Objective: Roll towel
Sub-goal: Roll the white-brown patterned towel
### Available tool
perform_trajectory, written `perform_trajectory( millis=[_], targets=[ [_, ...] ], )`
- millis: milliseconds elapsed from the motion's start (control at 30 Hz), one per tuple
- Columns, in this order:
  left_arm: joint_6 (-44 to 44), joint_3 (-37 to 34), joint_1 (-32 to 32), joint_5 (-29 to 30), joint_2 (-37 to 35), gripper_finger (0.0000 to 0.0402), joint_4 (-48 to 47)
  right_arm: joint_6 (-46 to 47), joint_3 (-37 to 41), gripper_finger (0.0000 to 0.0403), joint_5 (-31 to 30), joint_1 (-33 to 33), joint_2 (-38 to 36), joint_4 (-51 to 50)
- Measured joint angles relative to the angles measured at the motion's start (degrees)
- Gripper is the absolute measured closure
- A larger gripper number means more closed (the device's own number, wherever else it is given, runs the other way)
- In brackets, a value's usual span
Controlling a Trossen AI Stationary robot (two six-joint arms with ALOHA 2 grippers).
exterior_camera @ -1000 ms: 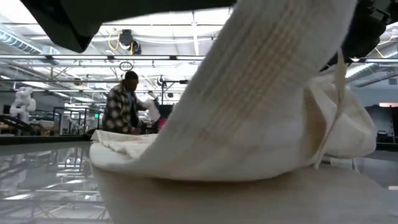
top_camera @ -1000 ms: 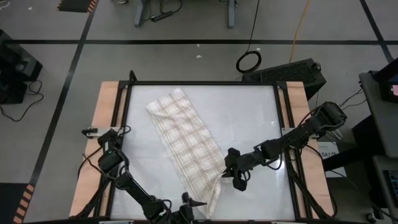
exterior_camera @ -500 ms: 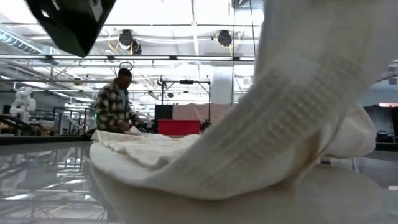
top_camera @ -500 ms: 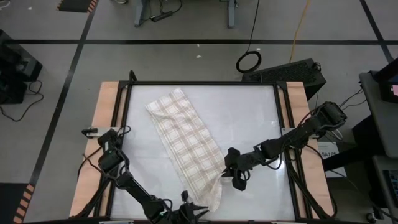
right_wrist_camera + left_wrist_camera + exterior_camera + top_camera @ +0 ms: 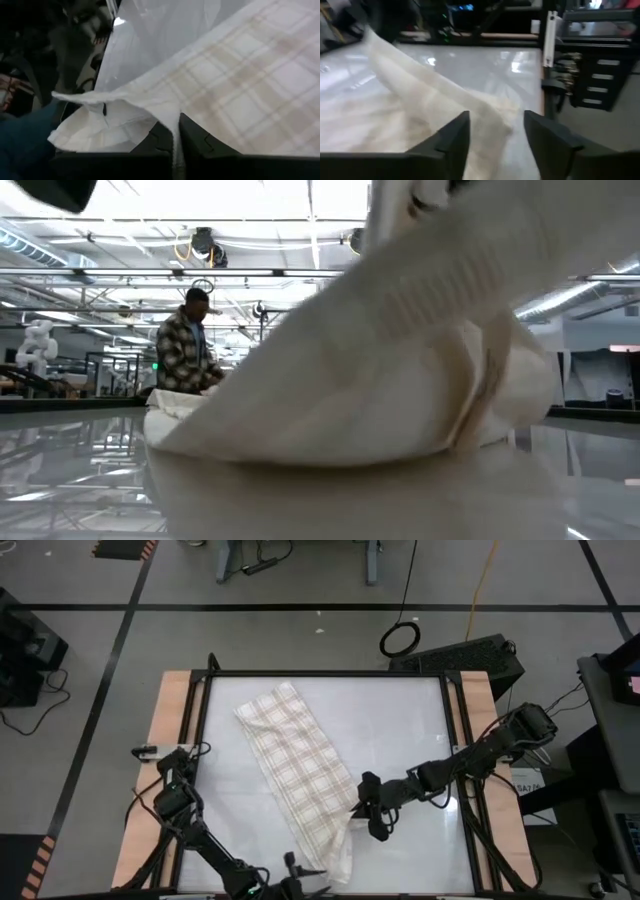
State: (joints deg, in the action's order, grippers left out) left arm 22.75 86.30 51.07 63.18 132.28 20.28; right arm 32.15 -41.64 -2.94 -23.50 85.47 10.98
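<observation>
Towel: 1 towel [image 5: 300, 775], cream with a tan plaid grid, lies as a long strip slanting across the table [image 5: 420, 720] from the far left toward the near middle; its near end is bunched and lifted off the surface.
Towel, low view: the raised near end [image 5: 400, 370] fills most of the frame, folded over itself.
Right gripper: 1 right gripper [image 5: 358, 810] sits at the towel's near right edge, fingers pressed together on a fold of the cloth; in the right wrist view the fabric [image 5: 235, 85] runs down between the 2 dark fingers [image 5: 200, 142].
Left gripper: 1 left gripper [image 5: 300, 868] sits at the near table edge, just beside the towel's near end; its 2 fingers [image 5: 452, 137] stand apart, with towel cloth [image 5: 435, 95] lying past them, and it seems to grip nothing, though the view is blurred.
Arms: 2 dark arms, 1 from each side of the table.
Person: 1 person [image 5: 187, 345] in a plaid shirt stands in the room beyond the table.
</observation>
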Motion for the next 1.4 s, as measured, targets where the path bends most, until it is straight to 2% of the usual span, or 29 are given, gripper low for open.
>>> perform_trajectory(
  millis=[100,233,367,467,567,700,800,900,1033,1167,1267,1400],
  targets=[
    [-2.13,0.0,0.5,3.21,-0.15,0.0178,0.31,0.92,0.02,0.0399,1.18,-1.85,0.02,-2.73],
    [1.92,0.0,0.94,5.23,-0.15,0.0172,-1.06,4.64,0.02,0.0399,1.37,-4.49,0.0,-3.36],
    [7.67,-0.04,-0.81,-2.08,-0.15,0.0172,-0.72,6.67,0.02,0.0399,-2.55,-5.65,0.01,-3.07],
    [7.96,-0.04,-2.45,-4.47,-0.13,0.0171,-0.2,5.17,0.02,0.0399,-4.71,-5.65,0.01,-3.03],
    [4.27,-0.05,-3.48,-0.82,-0.04,0.0171,1.16,4.23,0.02,0.0399,-6.57,-5.63,0.01,-3.35],
    [-6.89,-0.03,-4.2,2.84,-0.98,0.0171,10.67,4.71,0.02,0.0399,-8.17,-5.31,0.0,-3.45],
    [-11.48,0.09,-4.46,-1.77,-1.15,0.0171,15.09,5.08,0.02,0.0399,-9.0,-4.65,0.0,-3.45],
    [-11.16,0.03,-3.78,-6.42,-0.98,0.017,11.37,4.99,0.02,0.0399,-9.02,-3.75,0.02,-2.87],
    [-15.44,0.02,-0.84,-7.01,-0.96,0.0161,6.46,4.02,0.02,0.0399,-9.23,-2.22,0.02,-2.13],
    [-23.94,0.0,0.68,-7.45,-0.89,0.0164,7.14,3.26,0.02,0.0399,-9.29,-0.9,0.0,-2.04],
    [-29.76,0.0,-0.22,-7.53,-0.89,0.0179,6.85,2.85,0.02,0.0399,-9.29,-0.51,0.02,-1.06],
    [-31.26,0.0,-3.57,-9.47,-0.89,0.0206,5.58,2.22,0.02,0.0399,-9.26,-0.51,0.0,1.27]
  ],
)
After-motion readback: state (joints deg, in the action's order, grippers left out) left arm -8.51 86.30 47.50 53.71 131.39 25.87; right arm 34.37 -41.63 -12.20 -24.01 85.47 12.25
